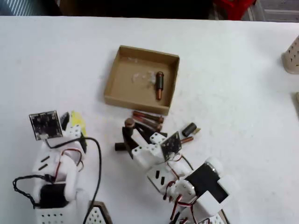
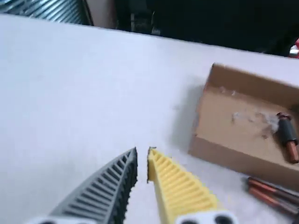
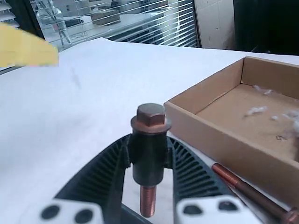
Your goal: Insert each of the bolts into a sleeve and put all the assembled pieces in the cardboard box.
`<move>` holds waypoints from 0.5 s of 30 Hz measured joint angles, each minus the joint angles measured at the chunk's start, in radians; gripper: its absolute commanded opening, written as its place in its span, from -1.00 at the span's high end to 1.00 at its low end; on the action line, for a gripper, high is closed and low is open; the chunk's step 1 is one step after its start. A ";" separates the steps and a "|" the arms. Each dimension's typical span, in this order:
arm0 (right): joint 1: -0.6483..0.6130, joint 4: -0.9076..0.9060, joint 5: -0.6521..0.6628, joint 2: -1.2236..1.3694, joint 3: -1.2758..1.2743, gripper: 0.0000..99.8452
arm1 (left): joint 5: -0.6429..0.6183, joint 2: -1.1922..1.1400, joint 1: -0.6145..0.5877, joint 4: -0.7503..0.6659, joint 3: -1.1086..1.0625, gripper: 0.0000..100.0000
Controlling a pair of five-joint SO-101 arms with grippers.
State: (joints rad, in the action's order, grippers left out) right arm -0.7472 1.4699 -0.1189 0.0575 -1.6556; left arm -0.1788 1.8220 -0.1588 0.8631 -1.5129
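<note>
At the left side of the white table (image 1: 243, 102), the left gripper (image 2: 142, 164) hangs over bare surface. Its grey finger and its yellow finger are almost together, with only a thin gap at the tips and nothing between them.

More to the middle stands one cardboard box (image 1: 135, 103), open on top. Inside it lies one assembled piece (image 1: 159, 85), near the right wall. Just before the near wall of the box is the right gripper (image 3: 148, 145). Its two black jaws are closed around one black sleeve (image 3: 148, 165), which it holds upright. One copper bolt (image 3: 150, 116) passes through this sleeve, head on top.

Beside it I count at least two loose bolts (image 1: 148, 119), lying on the table close along the box. Further right lies one loose sleeve (image 1: 188, 129), apart from the box. At the far right edge stands one pale thing with holes (image 1: 292, 56).
</note>
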 measured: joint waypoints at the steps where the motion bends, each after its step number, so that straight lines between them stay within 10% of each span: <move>1: 0.000 0.000 0.000 0.000 0.000 0.97 | 0.000 0.000 -0.028 0.000 -0.032 0.95; 15: 0.003 0.000 0.000 0.000 0.000 0.97 | -0.002 0.000 -0.098 0.167 -0.180 0.95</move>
State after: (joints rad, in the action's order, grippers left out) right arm -0.7442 1.4699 -0.1189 0.0575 -1.6556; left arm -0.1803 1.8220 -0.2570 1.0303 -1.6924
